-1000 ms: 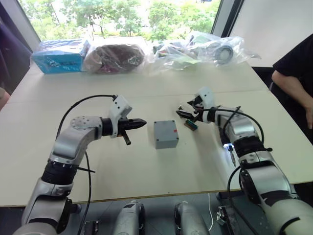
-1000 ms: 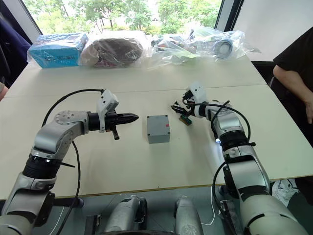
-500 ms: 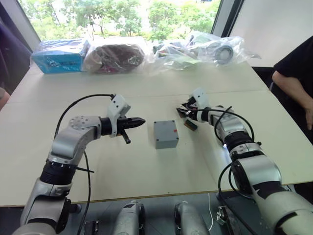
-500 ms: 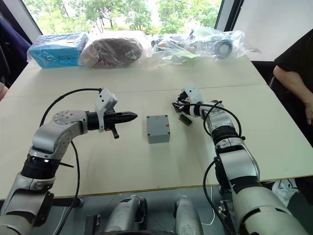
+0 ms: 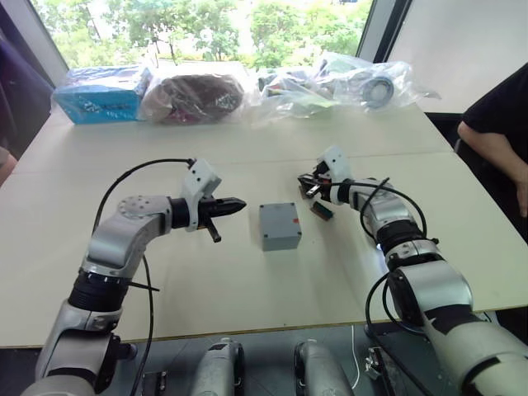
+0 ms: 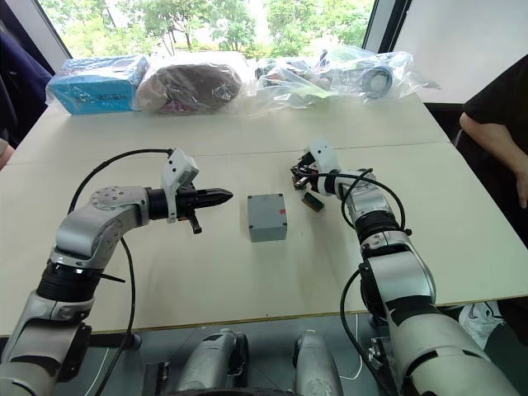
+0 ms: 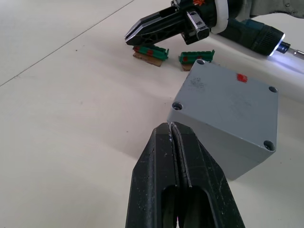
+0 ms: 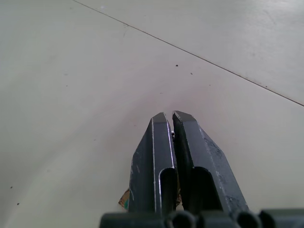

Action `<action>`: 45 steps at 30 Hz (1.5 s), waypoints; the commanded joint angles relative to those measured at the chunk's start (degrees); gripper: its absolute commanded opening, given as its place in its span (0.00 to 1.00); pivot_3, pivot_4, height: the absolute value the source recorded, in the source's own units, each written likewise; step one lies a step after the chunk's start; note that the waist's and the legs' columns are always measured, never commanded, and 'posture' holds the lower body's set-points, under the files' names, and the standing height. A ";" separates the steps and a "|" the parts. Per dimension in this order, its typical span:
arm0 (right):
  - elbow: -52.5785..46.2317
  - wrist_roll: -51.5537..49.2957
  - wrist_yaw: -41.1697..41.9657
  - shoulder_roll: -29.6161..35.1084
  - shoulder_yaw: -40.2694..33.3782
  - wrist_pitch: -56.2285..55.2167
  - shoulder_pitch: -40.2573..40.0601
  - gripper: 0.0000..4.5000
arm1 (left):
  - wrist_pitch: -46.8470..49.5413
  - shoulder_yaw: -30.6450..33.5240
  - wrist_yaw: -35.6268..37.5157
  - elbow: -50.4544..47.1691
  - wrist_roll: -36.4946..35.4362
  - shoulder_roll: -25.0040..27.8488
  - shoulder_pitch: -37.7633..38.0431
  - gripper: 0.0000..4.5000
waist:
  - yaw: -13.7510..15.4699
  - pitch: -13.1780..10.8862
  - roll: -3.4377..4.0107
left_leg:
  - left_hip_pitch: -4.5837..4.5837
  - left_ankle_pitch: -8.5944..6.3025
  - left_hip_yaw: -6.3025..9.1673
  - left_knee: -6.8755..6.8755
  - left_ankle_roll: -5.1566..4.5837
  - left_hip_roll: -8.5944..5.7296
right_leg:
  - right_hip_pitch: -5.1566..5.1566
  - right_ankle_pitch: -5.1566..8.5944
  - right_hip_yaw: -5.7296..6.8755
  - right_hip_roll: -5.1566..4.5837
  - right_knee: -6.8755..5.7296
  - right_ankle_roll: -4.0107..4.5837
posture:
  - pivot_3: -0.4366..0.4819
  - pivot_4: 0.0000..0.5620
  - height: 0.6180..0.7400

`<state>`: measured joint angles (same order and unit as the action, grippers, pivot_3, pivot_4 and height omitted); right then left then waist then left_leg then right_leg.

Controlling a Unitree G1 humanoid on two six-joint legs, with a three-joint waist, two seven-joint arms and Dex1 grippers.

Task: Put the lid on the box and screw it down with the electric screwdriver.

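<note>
The grey box (image 5: 279, 225) stands in the middle of the table with the lid (image 7: 230, 92) on top, screw heads at its corners and a small red mark. My left gripper (image 5: 237, 203) hovers shut just left of the box, its tips (image 7: 172, 127) near one lid corner. My right gripper (image 5: 306, 185) is shut with nothing between its fingers (image 8: 164, 142), beyond the box, over two small green circuit pieces (image 7: 149, 51). The black electric screwdriver (image 7: 251, 35) lies on the table behind that gripper, its tip light on.
Clear plastic bags (image 5: 346, 82) and a blue package (image 5: 99, 95) line the table's far edge. A person in black (image 5: 499, 124) sits at the right side. A seam (image 5: 247, 161) crosses the tabletop behind the grippers.
My right gripper has shut from wide open and shifted slightly left towards the green pieces. The left arm and the box have not moved.
</note>
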<state>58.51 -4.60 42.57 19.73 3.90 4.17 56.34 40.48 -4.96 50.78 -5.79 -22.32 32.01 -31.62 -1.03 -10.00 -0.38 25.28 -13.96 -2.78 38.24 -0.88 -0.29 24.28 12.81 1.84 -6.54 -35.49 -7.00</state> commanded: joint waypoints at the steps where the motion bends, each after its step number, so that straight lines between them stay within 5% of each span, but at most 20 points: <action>1: -4.86 -0.23 0.68 0.98 -1.49 -2.25 -0.43 0.02 | -1.39 0.40 0.20 -1.00 -0.43 -0.26 -0.76 0.00 | 0.00 0.00 0.00 | 0.00 0.00 0.00 0.00 0.00 0.00 | 0.00 0.00 0.00 0.00 0.00 0.00 | 0.48 0.27 1.00; 13: -16.98 -4.88 2.61 2.58 -6.22 0.60 -4.35 0.02 | -1.19 0.65 1.33 -0.90 -1.35 -0.34 -1.21 0.00 | 0.05 0.00 0.00 | 0.00 0.00 0.00 0.00 0.00 0.01 | 0.00 0.00 0.00 0.00 0.00 0.00 | 0.48 0.27 1.00; 20: -49.53 -20.15 4.44 2.70 -9.94 24.81 -15.54 0.02 | 2.79 0.92 6.68 -5.30 -5.81 3.85 -1.53 0.00 | 0.26 0.00 0.00 | 0.01 -0.04 0.05 0.00 -0.06 0.11 | 0.02 0.00 0.00 -0.01 -0.23 0.00 | 0.48 0.27 1.00; 25: -63.41 -23.86 0.76 2.83 -9.30 33.19 -22.78 0.02 | 2.96 0.33 6.87 -5.87 -5.95 4.28 -1.74 0.00 | 0.46 0.00 0.00 | -0.02 -0.16 0.07 0.01 -0.27 0.09 | 0.01 0.01 0.00 -0.03 -0.28 0.01 | 0.48 0.27 1.00; 33: -70.01 -22.52 -1.70 3.24 -6.62 34.16 -30.09 0.02 | 2.88 -0.63 7.10 -5.86 -6.00 3.74 -2.31 0.00 | 0.38 0.00 0.00 | -0.03 -0.16 0.05 0.03 -0.27 0.02 | 0.04 0.01 -0.01 -0.02 -0.27 0.01 | 0.48 0.27 1.00; 45: -67.88 -20.80 -3.18 2.66 -4.06 31.32 -30.68 0.02 | 2.19 -0.91 6.87 -4.82 -5.50 3.60 -2.28 0.00 | 0.42 0.00 0.00 | -0.03 -0.15 0.06 0.05 -0.27 0.02 | 0.04 0.01 -0.01 -0.02 -0.26 0.01 | 0.48 0.27 1.00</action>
<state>-8.81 -25.58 39.52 22.45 -0.21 36.92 25.31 43.42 -6.04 57.42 -9.71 -27.49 35.50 -33.23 -0.61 -10.00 -0.38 25.24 -14.12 -2.72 38.29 -1.15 -0.27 24.33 12.83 1.84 -6.56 -35.75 -6.98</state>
